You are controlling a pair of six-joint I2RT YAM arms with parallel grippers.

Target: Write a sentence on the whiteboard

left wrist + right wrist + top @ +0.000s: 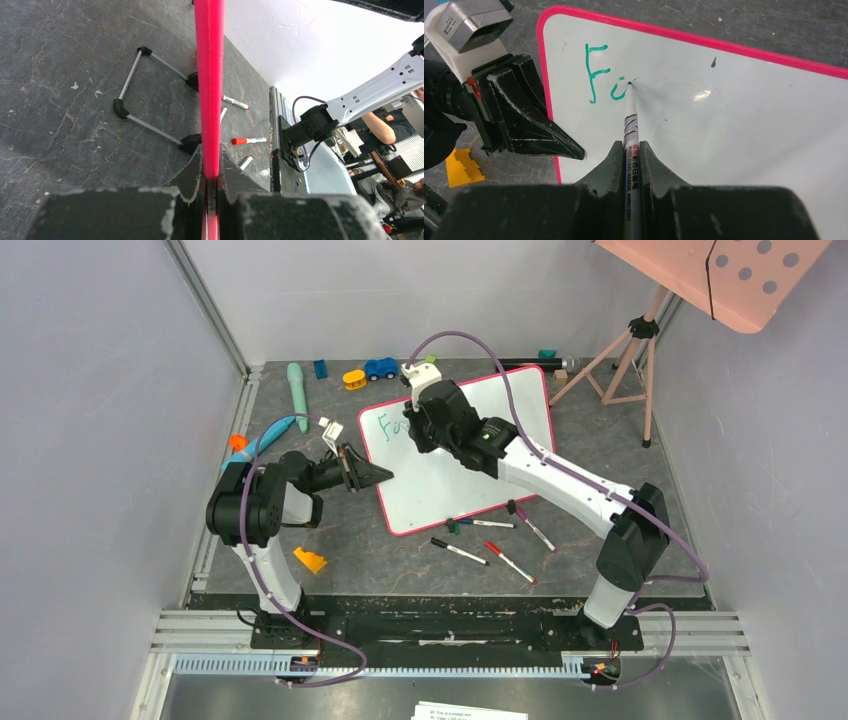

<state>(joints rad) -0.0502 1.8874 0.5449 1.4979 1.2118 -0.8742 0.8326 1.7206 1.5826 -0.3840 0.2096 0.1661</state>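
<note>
The whiteboard (440, 490) sits skewed on the dark table, ahead of the two arms and between them, its pink-red rim running around a glossy white face. The sentence (599, 75) has barely begun. In green at the board's upper left corner stand a capital "F" and a second letter that is only part formed, perhaps an "a" or a "u".

The right gripper (630, 150) is clamped tight on a marker (630, 120), whose barrel runs out between the two fingers. The marker's tip touches the board at the top of that second letter. Printed along the barrel is "WHITE BOARD MARKER", with some Chinese characters above it. The smaller print below is too blurred to read.

The left gripper (210, 182) is closed on the board's left rim, and in the left wrist view the red edge stands pinched between its jaws. That view also shows a wire stand (150, 95) with black feet on the table by the rim. Whether the board rests on the stand cannot be told.

Near the board's near edge lie four loose markers, among them one with a red cap (510, 562) and one with a black cap (460, 551). A yellow block (310, 560) sits by the left arm.
</note>
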